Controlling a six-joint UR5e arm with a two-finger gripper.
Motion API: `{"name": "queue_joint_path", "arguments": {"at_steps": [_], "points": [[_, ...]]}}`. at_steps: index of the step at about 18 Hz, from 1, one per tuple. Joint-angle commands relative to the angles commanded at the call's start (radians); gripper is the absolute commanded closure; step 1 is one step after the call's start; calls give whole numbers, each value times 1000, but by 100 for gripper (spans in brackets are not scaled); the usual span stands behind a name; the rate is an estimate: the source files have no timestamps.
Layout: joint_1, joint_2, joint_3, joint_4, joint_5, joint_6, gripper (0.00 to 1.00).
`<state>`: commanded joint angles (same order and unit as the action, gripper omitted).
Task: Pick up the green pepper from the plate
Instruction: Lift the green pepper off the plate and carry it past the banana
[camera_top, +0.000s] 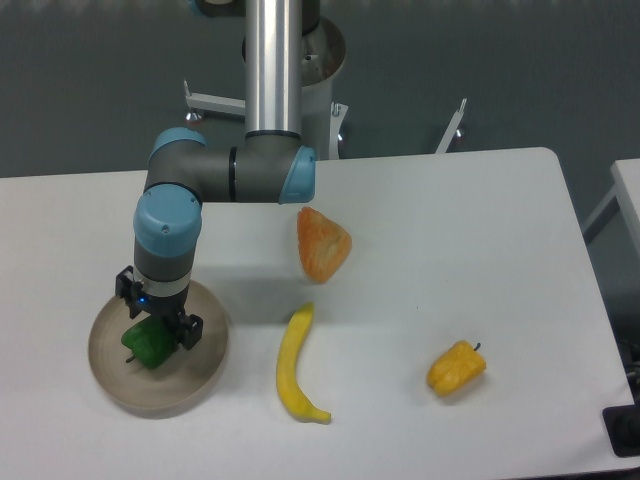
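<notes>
Gripper of my arm poised low over the plate, its dark fingers straddling the top of the green pepper; from this angle I cannot tell whether they are pressing on the fruit or merely flanking it. The pepper, glossy and lobed, lies inside the left half of the round, matte beige dish with its raised rim, near the table's front left corner. On the smooth white tabletop to the right, a curved yellow banana lies just beside the plate. An orange, rough-skinned wedge-shaped fruit lies behind the banana, and a small waxy yellow-orange pepper with a dark stem lies well apart, further right.
</notes>
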<state>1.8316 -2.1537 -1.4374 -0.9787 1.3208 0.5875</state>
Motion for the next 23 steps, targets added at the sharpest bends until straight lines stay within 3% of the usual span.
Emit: {"name": "queue_joint_path", "arguments": {"at_steps": [2,4,11,18,23], "points": [[0,3,3,0,0,6,65],[0,9,3,-2,0,9,71],[23,17,48,-8,11,17,74],[211,118,49,-17,67,213,74],[325,110,81,-17,72,365,74]]}}
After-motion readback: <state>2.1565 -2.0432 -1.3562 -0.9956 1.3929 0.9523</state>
